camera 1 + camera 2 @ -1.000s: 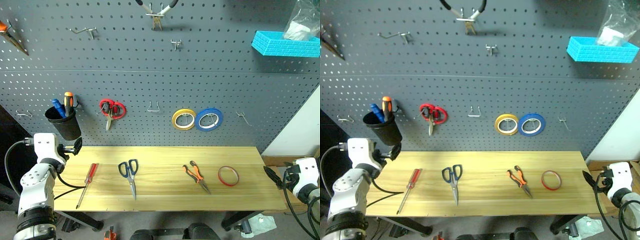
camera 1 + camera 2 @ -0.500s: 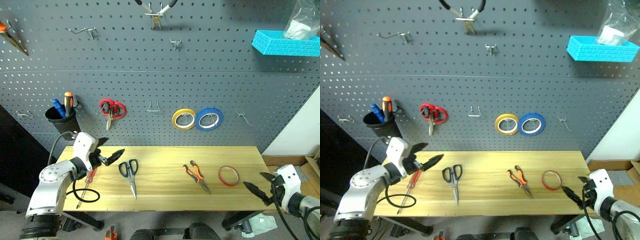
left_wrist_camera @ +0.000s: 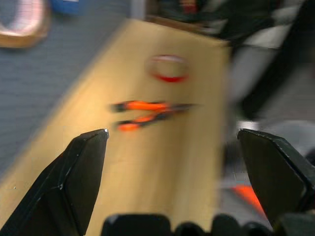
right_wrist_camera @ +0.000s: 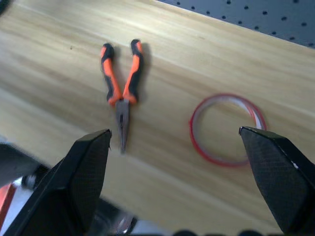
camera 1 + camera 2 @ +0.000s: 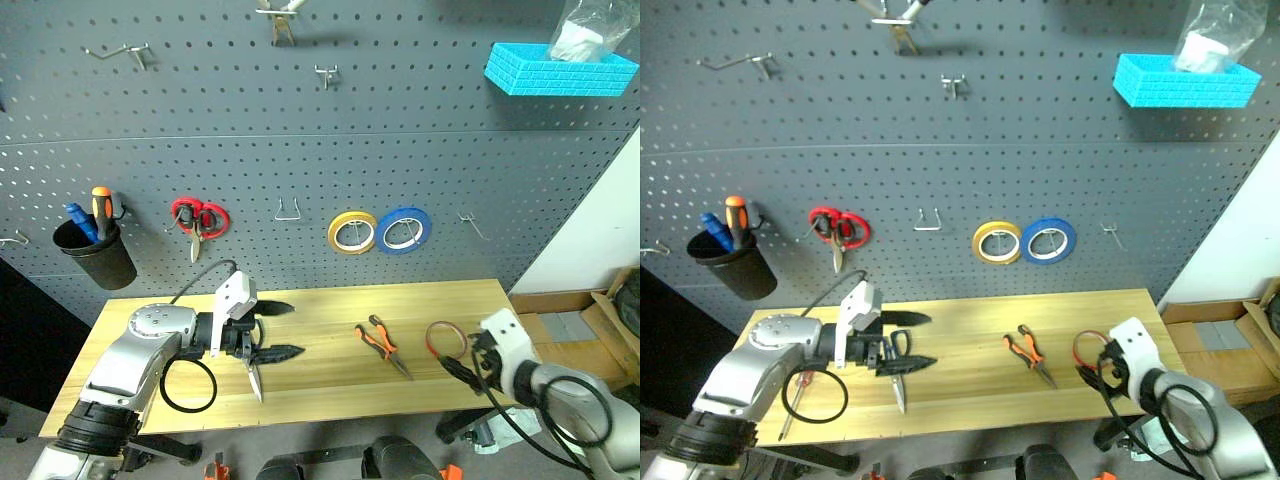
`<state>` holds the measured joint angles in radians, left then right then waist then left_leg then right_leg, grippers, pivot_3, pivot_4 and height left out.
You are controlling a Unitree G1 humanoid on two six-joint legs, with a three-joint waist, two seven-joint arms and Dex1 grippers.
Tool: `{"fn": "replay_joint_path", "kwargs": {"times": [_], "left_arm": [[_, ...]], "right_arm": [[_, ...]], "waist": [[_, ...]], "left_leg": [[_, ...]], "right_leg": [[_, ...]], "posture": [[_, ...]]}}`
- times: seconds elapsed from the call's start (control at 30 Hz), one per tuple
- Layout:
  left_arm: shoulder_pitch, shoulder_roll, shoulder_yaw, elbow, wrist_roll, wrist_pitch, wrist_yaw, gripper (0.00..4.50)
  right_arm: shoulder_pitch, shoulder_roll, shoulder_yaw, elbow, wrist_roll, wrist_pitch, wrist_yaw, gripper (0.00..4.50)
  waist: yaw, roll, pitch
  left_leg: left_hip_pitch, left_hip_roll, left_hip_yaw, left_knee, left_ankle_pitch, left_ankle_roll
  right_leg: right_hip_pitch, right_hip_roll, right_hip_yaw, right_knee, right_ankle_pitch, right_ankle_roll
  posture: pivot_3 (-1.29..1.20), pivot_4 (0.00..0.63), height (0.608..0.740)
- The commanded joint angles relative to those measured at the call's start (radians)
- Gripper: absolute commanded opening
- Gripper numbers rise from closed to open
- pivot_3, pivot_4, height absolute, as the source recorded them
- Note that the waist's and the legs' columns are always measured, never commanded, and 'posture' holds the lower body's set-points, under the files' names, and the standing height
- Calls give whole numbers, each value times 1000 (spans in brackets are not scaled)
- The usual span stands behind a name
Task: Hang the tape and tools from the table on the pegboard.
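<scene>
- Far left of the head views, mid-height: black cup (image 5: 95,262) hung on the grey pegboard (image 5: 300,150), holding a blue-handled and an orange-handled tool.
- Right of the cup, on a hook: red-handled scissors (image 5: 196,219), blades pointing down.
- Lower left: left gripper (image 5: 282,330) reaching rightward over the light wood table (image 5: 330,360), both black fingers spread wide with nothing between them — one finger above, one below the handles of the blue-handled scissors (image 5: 898,372), whose blade points toward the front edge of the table.
- Under the left forearm, near the table's front left: red-handled screwdriver (image 5: 797,400), mostly hidden by the arm and a black cable loop.
- Upper centre of the frame: a pair of pliers (image 5: 278,18) hanging from a top hook, cut off by the frame edge.
- Centre of the board: an empty metal hook, then a yellow tape roll (image 5: 352,232) and a blue tape roll (image 5: 404,229) side by side, almost touching.
- Centre-right of the table: orange-and-black pliers (image 5: 380,347), lying flat, jaws toward the front edge.
- Just right of the pliers: thin red tape ring (image 4: 227,129) flat on the wood, well short of the board.
- Lower right: right gripper (image 5: 462,368) just beside the ring — fingers wide apart, holding nothing; in the right wrist view, the ring sits between the two fingertips, nearer one of them.
- Upper right corner: blue basket (image 5: 560,70) on the board with a clear plastic bag in it.
</scene>
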<state>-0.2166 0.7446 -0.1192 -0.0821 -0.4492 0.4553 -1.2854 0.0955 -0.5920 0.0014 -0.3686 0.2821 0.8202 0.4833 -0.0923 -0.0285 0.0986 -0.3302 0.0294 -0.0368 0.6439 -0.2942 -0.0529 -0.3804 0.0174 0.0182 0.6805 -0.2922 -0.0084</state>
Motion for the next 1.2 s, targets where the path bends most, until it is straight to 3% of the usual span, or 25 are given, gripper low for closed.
{"fn": "replay_joint_path", "kwargs": {"times": [0.03,0.17,0.3,0.57,0.83,0.93,1.2], "left_arm": [[-78,3,-41,19,-2,2,-75,4483],[-116,-9,-87,63,47,-67,-120,4483],[-131,-47,-127,112,122,-244,-139,4483],[-194,-215,-137,260,206,-539,-76,4483],[-214,-292,-172,301,229,-549,-68,4483],[-213,-288,-175,302,234,-554,-74,4500],[-259,-234,-115,400,261,-621,-43,4500]], "right_arm": [[-100,14,39,119,-53,37,-38,4500],[-190,30,93,249,-97,32,-44,4500],[-255,61,121,352,-135,10,-60,4500],[-315,125,141,471,-180,-27,-79,4500],[-346,139,136,575,-203,-61,-72,4500],[-348,140,147,589,-206,-63,-61,3882],[-342,124,220,591,-271,-95,-42,1137]], "waist": [[-1,0,13],[2,1,30],[5,4,42],[8,7,59],[6,8,63],[5,8,63],[4,8,63]], "left_leg": [[0,0,0,1,0,0],[-4,-1,1,1,0,1],[-17,-1,2,2,-2,4],[-29,0,1,3,-3,6],[-31,-1,0,7,-3,6],[-31,-1,0,7,-3,6],[-31,-1,-1,8,-3,6]], "right_leg": [[0,0,0,0,0,0],[-5,1,1,0,0,0],[-15,-1,2,0,1,-1],[-25,-3,1,1,4,-5],[-25,-3,1,1,6,-2],[-25,-2,1,1,6,-2],[-25,-2,0,1,6,-1]], "posture": [[-149,111,740],[-141,141,740],[-130,163,740],[-126,179,740],[-125,181,740],[-126,179,740],[-136,168,740]]}}
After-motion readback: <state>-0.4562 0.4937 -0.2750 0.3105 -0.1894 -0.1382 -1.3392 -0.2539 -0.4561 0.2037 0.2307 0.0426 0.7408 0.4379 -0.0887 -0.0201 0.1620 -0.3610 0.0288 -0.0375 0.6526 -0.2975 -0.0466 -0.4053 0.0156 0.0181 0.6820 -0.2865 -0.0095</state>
